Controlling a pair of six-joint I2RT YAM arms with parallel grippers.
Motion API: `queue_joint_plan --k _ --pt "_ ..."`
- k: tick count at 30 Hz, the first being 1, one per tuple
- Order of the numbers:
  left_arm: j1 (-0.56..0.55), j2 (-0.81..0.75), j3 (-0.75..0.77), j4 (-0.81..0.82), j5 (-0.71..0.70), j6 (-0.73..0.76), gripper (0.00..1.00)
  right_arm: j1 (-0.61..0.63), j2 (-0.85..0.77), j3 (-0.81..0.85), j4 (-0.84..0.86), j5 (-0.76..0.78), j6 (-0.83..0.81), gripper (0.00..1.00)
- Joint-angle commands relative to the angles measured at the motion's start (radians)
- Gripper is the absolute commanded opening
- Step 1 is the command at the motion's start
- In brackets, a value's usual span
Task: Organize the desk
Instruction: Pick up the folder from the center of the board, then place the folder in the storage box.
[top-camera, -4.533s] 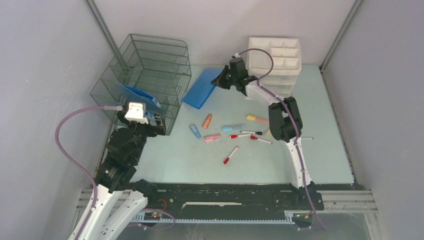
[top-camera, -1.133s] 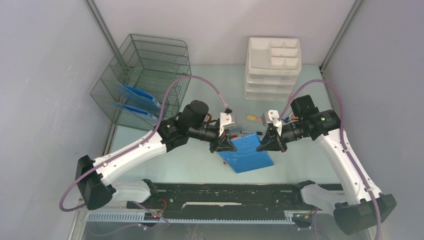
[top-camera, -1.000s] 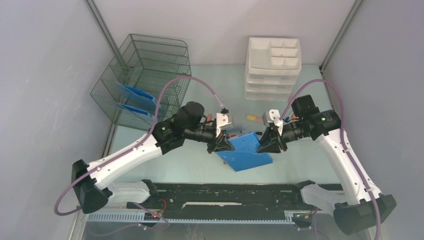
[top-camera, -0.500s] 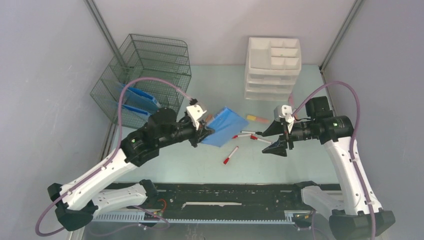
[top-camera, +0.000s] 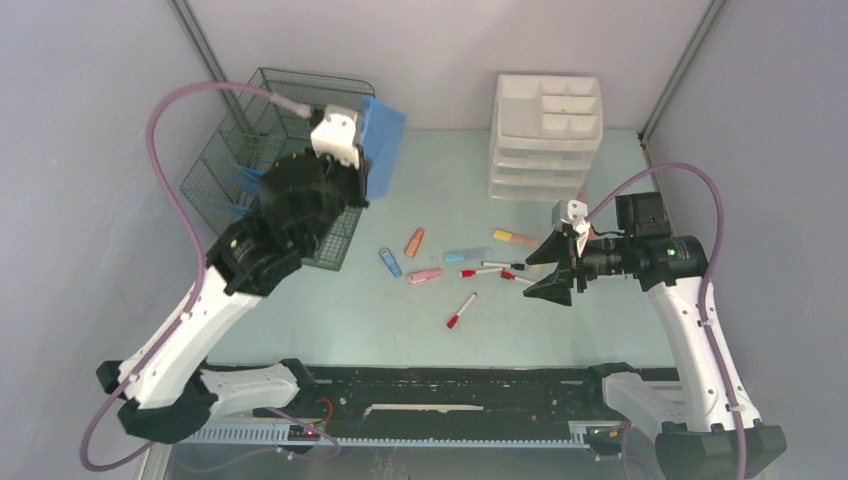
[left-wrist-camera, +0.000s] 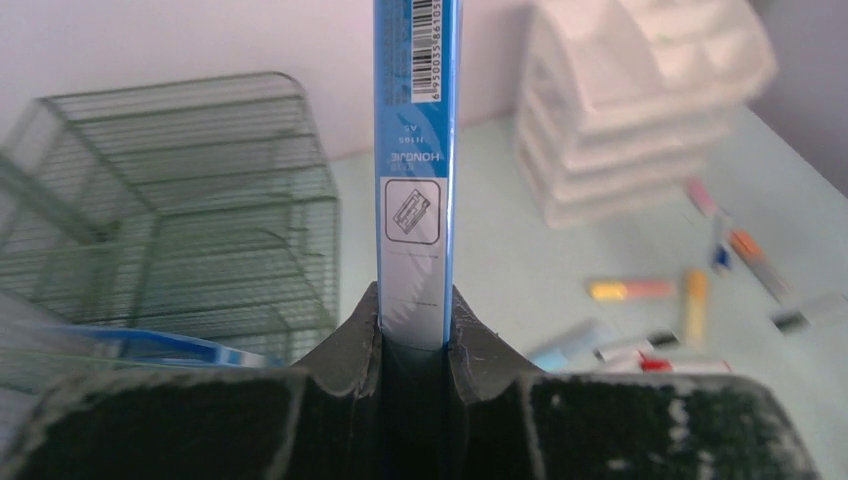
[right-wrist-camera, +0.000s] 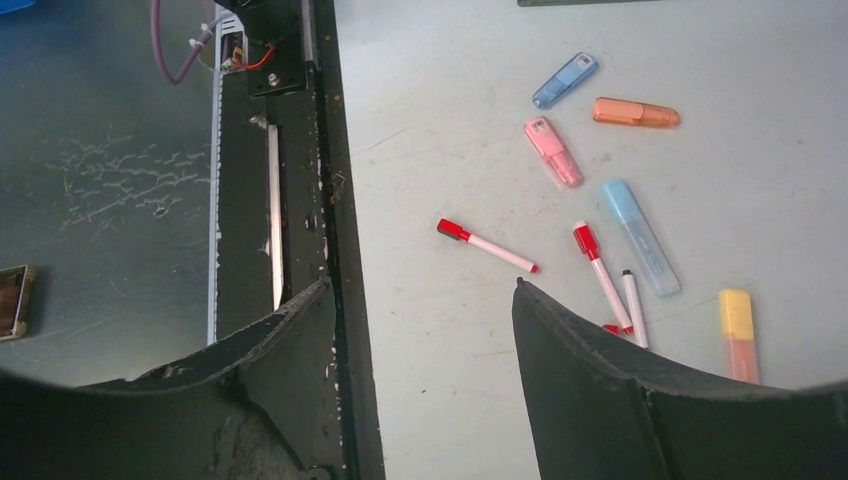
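Up at the desk's (top-camera: 450, 180) far left, beside the wire tray rack (top-camera: 290, 110): now carries a blue folder (left-wrist-camera: 415, 150) edge-on, lifted off the middle, pinched in the narrowly parted left gripper (left-wrist-camera: 412, 335). Hangs the right gripper (right-wrist-camera: 422, 290) newly spread wide, empty. Points to filing next. Leaves highlighters (right-wrist-camera: 640, 235) and thin markers (right-wrist-camera: 487, 245) strewn on pale mint-green; grey walls, white drawer unit (top-camera: 547, 120) behind.

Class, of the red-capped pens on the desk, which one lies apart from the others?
The red-capped pen lying alone nearest the front rail; the other two sit together farther back.
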Motion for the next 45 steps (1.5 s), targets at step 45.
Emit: queue_joint_plan --k 45 --pt "0.461 1.024 0.449 0.661 -0.59 0.966 0.0 0.033 -0.024 -0.019 0.07 0.033 0.061 0.74"
